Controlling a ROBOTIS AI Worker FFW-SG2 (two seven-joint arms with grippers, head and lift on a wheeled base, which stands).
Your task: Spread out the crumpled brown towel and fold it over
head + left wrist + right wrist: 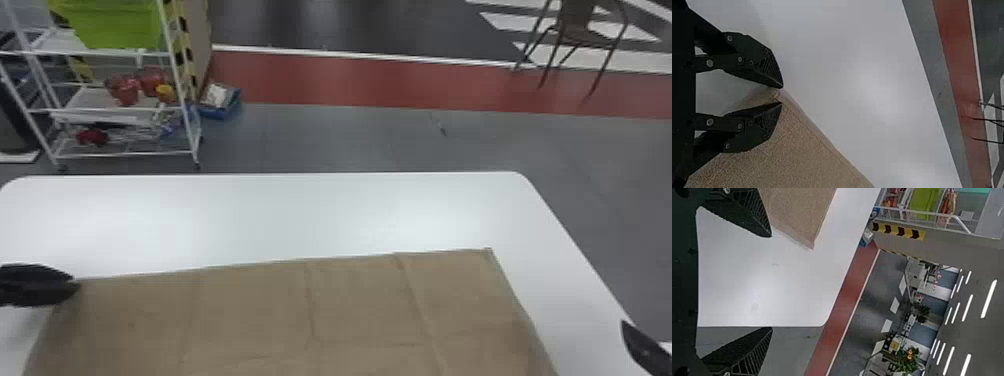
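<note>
The brown towel [280, 310] lies spread and mostly flat on the white table, with crease lines across it. At its far left corner is my left gripper [75, 286]. The left wrist view has the towel [801, 156] with its corner between the slightly parted fingers of my left gripper [781, 95], a narrow gap showing there. My right gripper [645, 347] is beyond the towel's right edge, near the table's right side. In the right wrist view, my right gripper [770, 282] is wide open with nothing held, and a towel corner [805, 231] lies beyond one finger.
The white table [280, 215] has bare surface beyond the towel's far edge and a rounded far right corner. Past it on the floor stand a white wire rack [115, 154] with a green bin [117, 22] at the left and a chair [582, 37] at the right.
</note>
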